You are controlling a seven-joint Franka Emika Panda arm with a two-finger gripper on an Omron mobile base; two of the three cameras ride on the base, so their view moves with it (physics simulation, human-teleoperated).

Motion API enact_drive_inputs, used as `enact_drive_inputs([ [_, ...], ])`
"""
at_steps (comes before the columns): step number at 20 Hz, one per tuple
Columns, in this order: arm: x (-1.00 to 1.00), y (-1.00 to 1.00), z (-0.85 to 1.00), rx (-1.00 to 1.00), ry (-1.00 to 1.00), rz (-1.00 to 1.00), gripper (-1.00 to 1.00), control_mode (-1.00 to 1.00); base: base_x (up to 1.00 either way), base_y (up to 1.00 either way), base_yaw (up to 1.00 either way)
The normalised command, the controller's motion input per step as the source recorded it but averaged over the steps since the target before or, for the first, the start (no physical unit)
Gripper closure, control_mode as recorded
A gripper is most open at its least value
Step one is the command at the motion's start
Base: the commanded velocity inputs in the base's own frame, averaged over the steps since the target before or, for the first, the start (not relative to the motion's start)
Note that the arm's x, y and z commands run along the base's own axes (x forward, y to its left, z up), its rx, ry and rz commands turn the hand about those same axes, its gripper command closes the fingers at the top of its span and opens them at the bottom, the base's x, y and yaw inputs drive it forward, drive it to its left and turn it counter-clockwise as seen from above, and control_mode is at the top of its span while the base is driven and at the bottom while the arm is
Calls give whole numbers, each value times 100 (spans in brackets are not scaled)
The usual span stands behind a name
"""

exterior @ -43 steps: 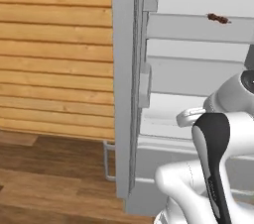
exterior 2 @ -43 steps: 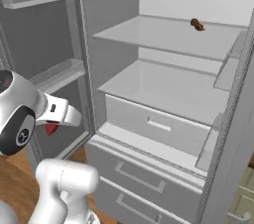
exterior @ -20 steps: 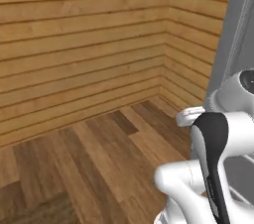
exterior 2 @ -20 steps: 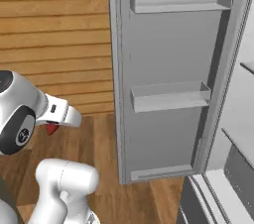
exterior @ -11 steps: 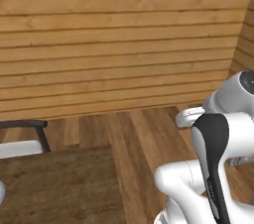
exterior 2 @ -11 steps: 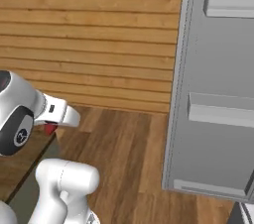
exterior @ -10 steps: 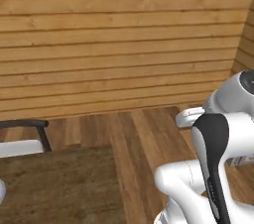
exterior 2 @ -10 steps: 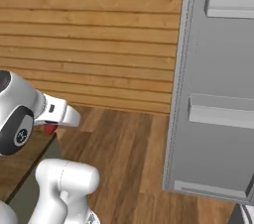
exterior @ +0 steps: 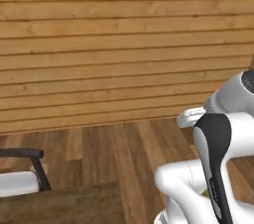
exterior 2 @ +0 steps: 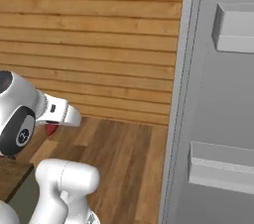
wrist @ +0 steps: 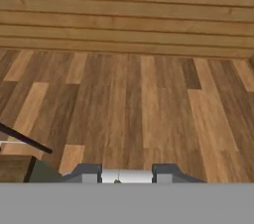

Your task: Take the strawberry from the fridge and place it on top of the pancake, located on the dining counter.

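One open fridge [exterior 2: 218,119] door, strawberry [exterior 2: 50,129] in claw

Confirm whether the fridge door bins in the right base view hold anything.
No. Both grey door bins on the open fridge door look bare, with nothing sticking above their rims.

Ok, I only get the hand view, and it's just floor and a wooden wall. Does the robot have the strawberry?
Observer: Looks like it. In the right base view a bit of red, the strawberry, peeks out at the arm's tip, where the jaws are shut on it.
Operator: Where's the fridge?
Observer: The fridge is on the right of that same view, its grey door open with the bins showing.
Operator: And the black stick on my left?
Observer: The left base view shows it's probably a chair, with a dark frame and a white seat.
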Motion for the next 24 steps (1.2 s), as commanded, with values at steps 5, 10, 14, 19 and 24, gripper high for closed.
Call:
enact_drive_inputs([
  [5,0,0,0,0,0,0,100,100,100,25,-5],
  [10,0,0,0,0,0,0,100,100,100,32,-1],
  [14,0,0,0,0,0,0,100,100,100,48,-1],
  [19,0,0,0,0,0,0,100,100,100,55,24],
  [24,0,0,0,0,0,0,100,100,100,35,52],
])
